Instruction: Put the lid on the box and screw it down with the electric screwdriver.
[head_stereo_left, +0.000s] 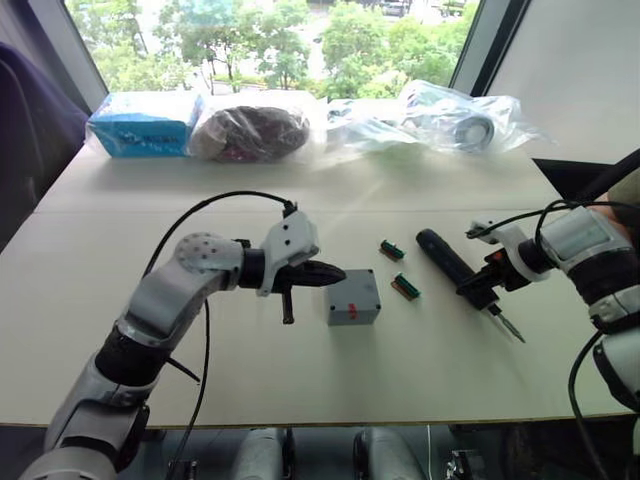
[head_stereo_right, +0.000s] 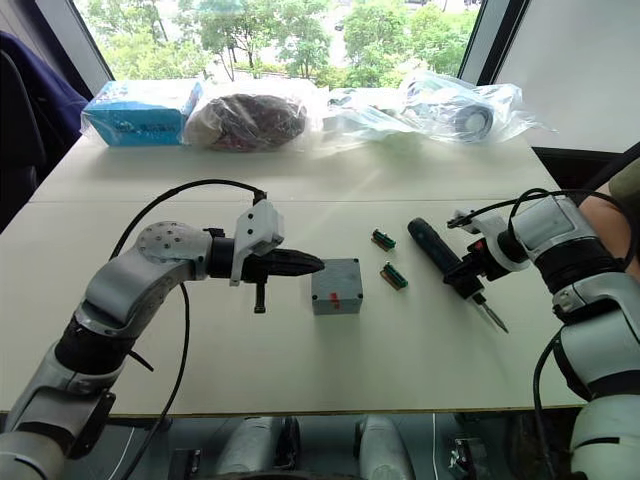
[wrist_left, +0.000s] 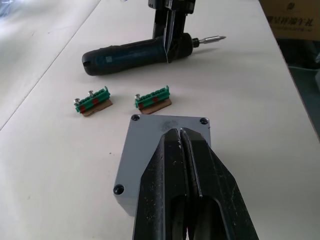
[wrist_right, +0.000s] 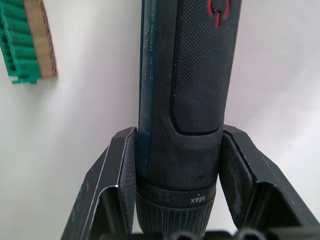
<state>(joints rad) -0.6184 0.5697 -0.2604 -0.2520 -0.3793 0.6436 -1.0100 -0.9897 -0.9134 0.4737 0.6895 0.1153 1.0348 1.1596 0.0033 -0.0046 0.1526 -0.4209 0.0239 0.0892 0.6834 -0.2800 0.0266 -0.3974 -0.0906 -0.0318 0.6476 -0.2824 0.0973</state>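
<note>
Your left gripper, jaws clenched empty, hovers above the box. Your right gripper grasps the screwdriver near its bit, ready for driving screws.

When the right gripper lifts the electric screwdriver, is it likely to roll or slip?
The electric screwdriver has a round, long body, so it would probably roll if released on the table. The right gripper grips it near the bit end, so the long rear part may sag. The textured grip panel likely reduces slipping.
</note>
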